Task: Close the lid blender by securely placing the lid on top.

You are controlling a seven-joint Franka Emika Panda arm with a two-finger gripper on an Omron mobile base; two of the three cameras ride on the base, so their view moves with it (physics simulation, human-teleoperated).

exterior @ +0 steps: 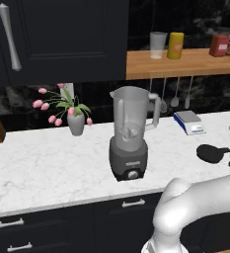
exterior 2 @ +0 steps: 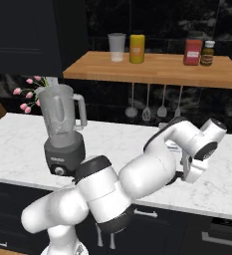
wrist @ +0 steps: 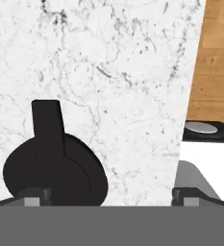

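Lid (wrist: 53, 168) lower edge behind the pincer (wrist: 108, 196) fingertips; scale (exterior 2: 173, 145) mostly behind arm

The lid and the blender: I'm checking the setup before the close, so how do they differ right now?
The lid is a flat black disc lying on the marble counter; the blender stands tall and upright. The lid is opaque, while the blender jar is translucent grey with an uncovered rim. Both rest on the same counter, apart.

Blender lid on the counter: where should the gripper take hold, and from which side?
Probably the tab. The lid lies flat on the marble counter, so only the tab offers narrow sides; come from above, gripper open, fingers straddling it.
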